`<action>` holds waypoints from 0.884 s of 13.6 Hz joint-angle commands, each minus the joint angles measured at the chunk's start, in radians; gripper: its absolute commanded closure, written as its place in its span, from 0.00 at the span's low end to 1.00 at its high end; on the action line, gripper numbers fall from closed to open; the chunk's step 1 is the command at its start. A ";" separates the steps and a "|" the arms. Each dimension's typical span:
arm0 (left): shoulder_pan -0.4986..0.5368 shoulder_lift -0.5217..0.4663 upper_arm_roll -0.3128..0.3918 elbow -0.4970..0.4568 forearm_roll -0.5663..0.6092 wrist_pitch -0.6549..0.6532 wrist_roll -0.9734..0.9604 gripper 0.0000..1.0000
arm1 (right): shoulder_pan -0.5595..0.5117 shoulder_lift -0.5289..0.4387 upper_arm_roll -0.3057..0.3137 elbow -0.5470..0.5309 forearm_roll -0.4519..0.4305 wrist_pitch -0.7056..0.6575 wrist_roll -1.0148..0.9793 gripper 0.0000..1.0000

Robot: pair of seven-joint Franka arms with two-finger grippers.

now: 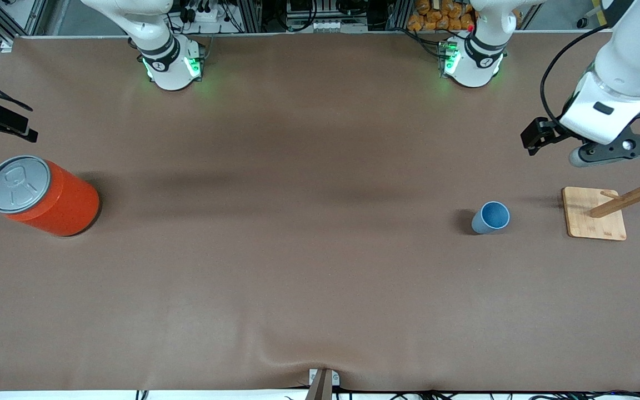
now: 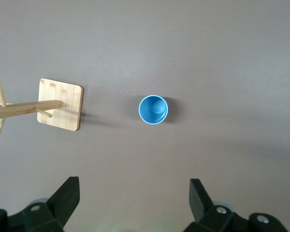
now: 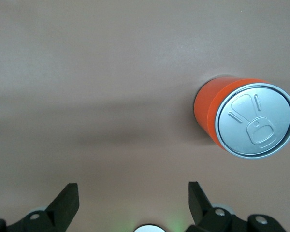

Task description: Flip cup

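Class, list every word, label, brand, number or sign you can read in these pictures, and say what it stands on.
None can be read.
Orange can: the grey lid bears only an embossed pull-tab outline, no letters.
Cup: plain, no marking.
Wooden stand: plain.
Arm bases: a small round mark, too small to read.

The cup [image 1: 490, 217] looks like smooth matt plastic. The orange can [image 1: 53, 200] has a faintly glossy side and a dull grey metallic lid [image 1: 17, 184]. The stand [image 1: 594, 213] is pale bare wood. The surface [image 1: 298, 266] is matt brown.
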 commanded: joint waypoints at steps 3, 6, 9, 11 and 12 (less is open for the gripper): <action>0.014 -0.042 0.091 0.031 -0.111 -0.007 0.034 0.00 | -0.004 -0.001 0.018 0.010 -0.005 0.000 0.012 0.00; -0.164 -0.052 0.332 0.023 -0.167 -0.009 0.123 0.00 | -0.013 -0.001 0.015 0.010 -0.008 0.003 0.014 0.00; -0.184 -0.061 0.377 -0.006 -0.167 -0.009 0.157 0.00 | -0.011 -0.001 0.015 0.012 -0.010 0.002 0.014 0.00; -0.200 -0.090 0.390 -0.043 -0.167 -0.007 0.159 0.00 | -0.010 -0.001 0.015 0.012 -0.010 0.002 0.014 0.00; -0.200 -0.111 0.391 -0.070 -0.166 0.000 0.159 0.00 | -0.008 -0.001 0.015 0.012 -0.010 0.000 0.012 0.00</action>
